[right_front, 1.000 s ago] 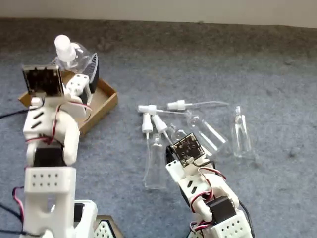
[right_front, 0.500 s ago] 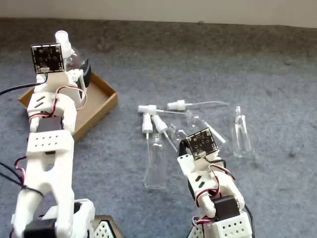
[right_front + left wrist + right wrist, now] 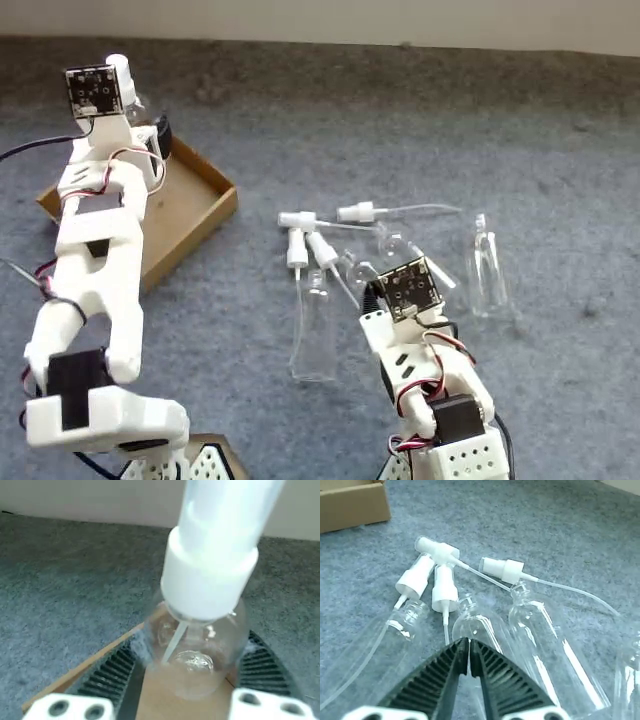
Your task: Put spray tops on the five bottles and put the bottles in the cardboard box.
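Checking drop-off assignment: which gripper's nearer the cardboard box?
Left. The left gripper is over the cardboard box, shut on a capped bottle. The right gripper, shut, is above the loose bottles, well away from it.

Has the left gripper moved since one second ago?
Yes. The left gripper, shut on a capped bottle, has moved lower over the cardboard box.

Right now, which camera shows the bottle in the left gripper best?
The left wrist view: the bottle is close up, spray top on, held in the left gripper above the box. In the high view the arm hides most of it. The right wrist view faces the loose bottles.
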`<move>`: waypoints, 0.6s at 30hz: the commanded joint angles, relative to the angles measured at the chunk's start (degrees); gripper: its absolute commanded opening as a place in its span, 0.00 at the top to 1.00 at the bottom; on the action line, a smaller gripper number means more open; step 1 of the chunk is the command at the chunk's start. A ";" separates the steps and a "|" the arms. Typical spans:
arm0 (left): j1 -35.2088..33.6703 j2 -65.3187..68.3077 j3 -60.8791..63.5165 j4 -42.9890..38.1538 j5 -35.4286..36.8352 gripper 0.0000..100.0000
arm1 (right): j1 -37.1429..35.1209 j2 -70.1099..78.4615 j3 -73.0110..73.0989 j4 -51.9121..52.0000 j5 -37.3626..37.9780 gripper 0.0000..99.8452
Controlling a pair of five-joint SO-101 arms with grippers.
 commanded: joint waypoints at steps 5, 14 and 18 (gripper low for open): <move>-0.75 8.75 -10.33 -1.67 0.09 0.83 | 0.84 -0.57 3.47 -1.63 0.35 0.99; -3.74 17.19 -13.76 -9.41 0.00 0.83 | 0.84 -0.57 3.47 -1.63 0.35 0.99; -4.44 20.18 -13.76 -11.96 -0.09 0.83 | 0.84 -0.57 3.47 -1.63 0.35 0.99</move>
